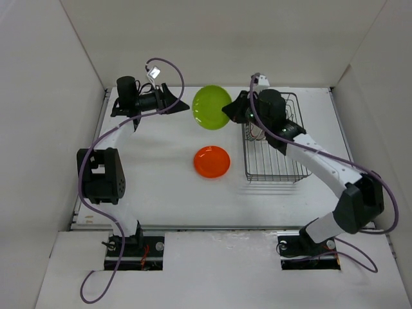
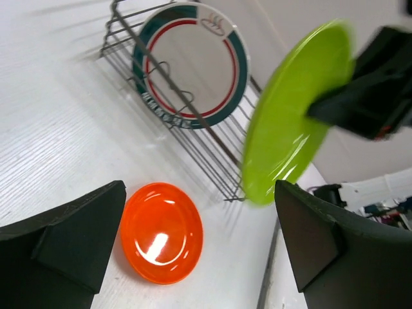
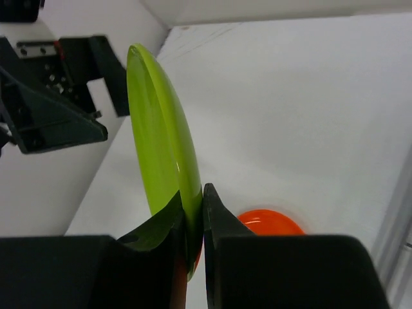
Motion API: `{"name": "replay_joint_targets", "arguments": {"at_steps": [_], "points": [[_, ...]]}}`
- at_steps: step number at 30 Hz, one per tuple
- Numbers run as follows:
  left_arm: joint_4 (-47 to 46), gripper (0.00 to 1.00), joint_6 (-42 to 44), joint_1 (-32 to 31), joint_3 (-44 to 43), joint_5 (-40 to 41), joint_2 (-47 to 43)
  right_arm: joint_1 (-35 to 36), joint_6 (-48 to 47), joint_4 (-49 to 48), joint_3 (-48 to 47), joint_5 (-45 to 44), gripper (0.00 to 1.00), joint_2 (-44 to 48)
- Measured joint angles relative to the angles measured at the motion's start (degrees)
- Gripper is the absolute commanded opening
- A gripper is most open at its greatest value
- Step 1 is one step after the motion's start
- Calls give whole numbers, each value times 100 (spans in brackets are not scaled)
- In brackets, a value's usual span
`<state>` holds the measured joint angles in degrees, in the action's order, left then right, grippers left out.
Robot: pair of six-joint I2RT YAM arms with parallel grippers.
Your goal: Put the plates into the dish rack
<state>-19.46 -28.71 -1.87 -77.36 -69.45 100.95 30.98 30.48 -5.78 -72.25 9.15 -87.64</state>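
Note:
My right gripper [image 1: 230,108] is shut on the rim of the lime green plate [image 1: 210,107] and holds it tilted above the table, left of the dish rack [image 1: 283,172]; it also shows in the right wrist view [image 3: 161,129], clamped at the right gripper [image 3: 194,207]. The orange plate [image 1: 212,161] lies flat on the table. The teal-striped plate [image 2: 193,64] stands upright in the dish rack [image 2: 212,145]. My left gripper [image 1: 175,99] is open and empty, left of the green plate. The sunburst plate is out of view.
White walls close in the table on the left, back and right. The left arm's base and cable [image 1: 100,174] stand at the left edge. The right arm [image 1: 328,170] reaches over the rack.

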Motion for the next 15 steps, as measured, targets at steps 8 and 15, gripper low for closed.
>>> {"name": "replay_joint_targets", "arguments": {"at_steps": [8,15], "points": [[1381,100,1202,-2,-52,1008,-225,-190,-1051,2004,-1268,-2944,0,1108],[1998,100,1860,0,-404,1886,-566,-1585,-2028,2155,-822,-3759,0,1930]]}}
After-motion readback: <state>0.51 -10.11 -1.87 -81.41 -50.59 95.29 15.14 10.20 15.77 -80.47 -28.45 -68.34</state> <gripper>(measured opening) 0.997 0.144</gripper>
